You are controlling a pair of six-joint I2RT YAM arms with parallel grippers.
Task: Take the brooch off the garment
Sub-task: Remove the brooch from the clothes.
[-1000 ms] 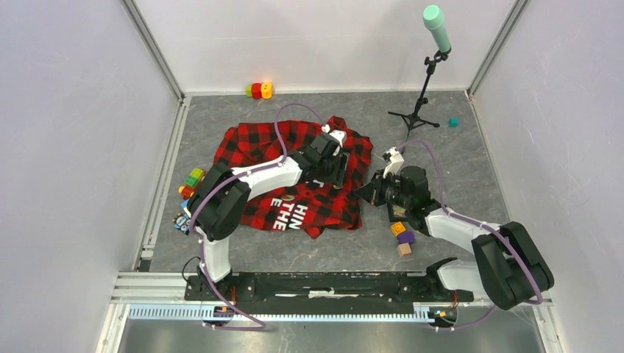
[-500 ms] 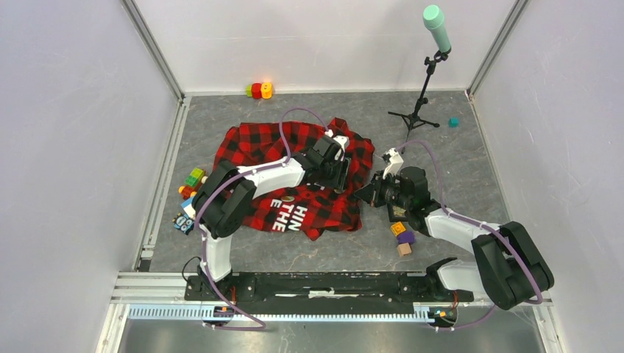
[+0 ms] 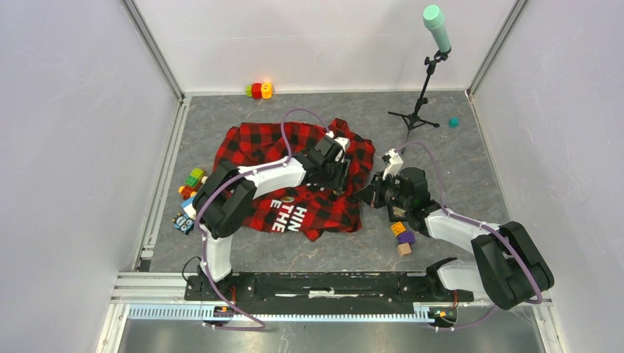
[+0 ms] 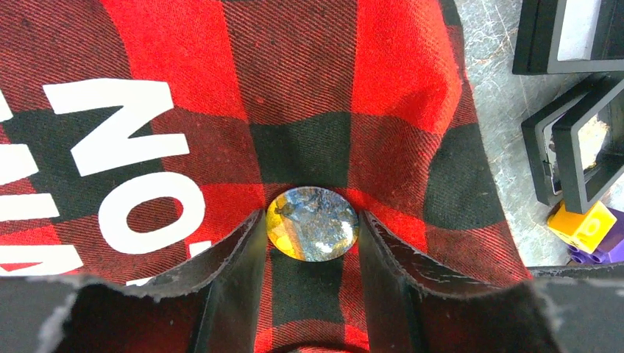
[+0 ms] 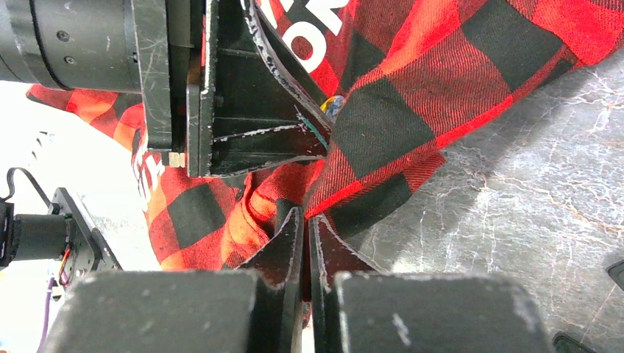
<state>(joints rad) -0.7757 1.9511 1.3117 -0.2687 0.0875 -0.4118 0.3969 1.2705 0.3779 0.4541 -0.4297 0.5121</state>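
The garment (image 3: 257,143), a red-and-black check shirt with white letters, lies spread on the grey floor. The brooch (image 4: 312,223) is a round blue-and-yellow disc pinned on the cloth near the shirt's right edge. My left gripper (image 4: 309,220) has a finger against each side of the brooch and is closed on it; in the top view the gripper (image 3: 340,180) hides part of the brooch. My right gripper (image 5: 305,220) is shut on the shirt's right hem (image 5: 383,147), with cloth pinched between its fingers. A sliver of the brooch (image 5: 335,105) shows under the left gripper there.
A black open frame box (image 4: 581,147) and yellow and purple blocks (image 3: 402,234) lie just right of the shirt. A microphone stand (image 3: 416,110) stands at the back right, a teal cube (image 3: 453,122) beyond it. Toy blocks lie at the back (image 3: 257,90) and left (image 3: 193,179).
My left gripper has shifted slightly down and back over the shirt. The right gripper has barely moved and keeps hold of the hem.
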